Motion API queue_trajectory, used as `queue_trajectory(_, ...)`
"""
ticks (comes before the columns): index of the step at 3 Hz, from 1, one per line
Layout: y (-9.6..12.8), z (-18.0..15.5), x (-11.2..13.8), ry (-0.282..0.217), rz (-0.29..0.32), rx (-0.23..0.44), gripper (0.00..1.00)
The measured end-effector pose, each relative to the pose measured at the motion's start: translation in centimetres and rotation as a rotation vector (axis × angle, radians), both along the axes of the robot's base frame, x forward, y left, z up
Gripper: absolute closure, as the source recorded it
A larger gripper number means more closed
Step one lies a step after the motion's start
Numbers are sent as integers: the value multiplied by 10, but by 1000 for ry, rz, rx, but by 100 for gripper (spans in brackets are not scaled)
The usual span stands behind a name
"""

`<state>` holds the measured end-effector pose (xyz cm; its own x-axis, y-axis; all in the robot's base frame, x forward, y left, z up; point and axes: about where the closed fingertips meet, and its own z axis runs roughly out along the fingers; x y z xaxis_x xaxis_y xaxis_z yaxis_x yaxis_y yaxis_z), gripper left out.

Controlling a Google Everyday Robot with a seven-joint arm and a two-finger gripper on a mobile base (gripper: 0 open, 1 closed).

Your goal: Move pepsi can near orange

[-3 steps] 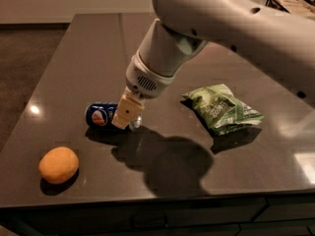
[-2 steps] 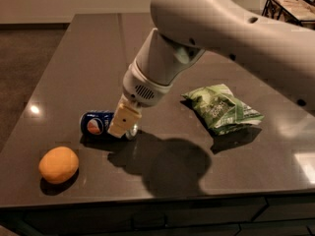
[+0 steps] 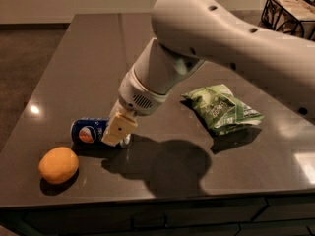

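Note:
The pepsi can [image 3: 87, 131] lies on its side on the dark tabletop [image 3: 88, 58], at the front left, with its logo facing the camera. My gripper [image 3: 118, 130] reaches down from the big white arm, and its pale yellow fingers [image 3: 119, 127] are opening over the can's right end. The orange [image 3: 58, 164] sits on the table just in front of and left of the can, a short gap away, near the front edge.
A green foil snack bag [image 3: 224, 107] lies to the right of the arm. A dark wire basket [image 3: 290, 11] stands at the far right corner. The table's front edge runs just below the orange.
My gripper has moved left and toward the front with the pepsi can in it, bringing the can closer to the orange. The orange and the bag have not moved.

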<state>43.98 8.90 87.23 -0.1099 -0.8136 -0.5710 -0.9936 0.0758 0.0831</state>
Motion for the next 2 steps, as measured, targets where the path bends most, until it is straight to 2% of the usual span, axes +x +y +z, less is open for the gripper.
queue_trajectory(2,4,-5,-4,14,26,10,36)
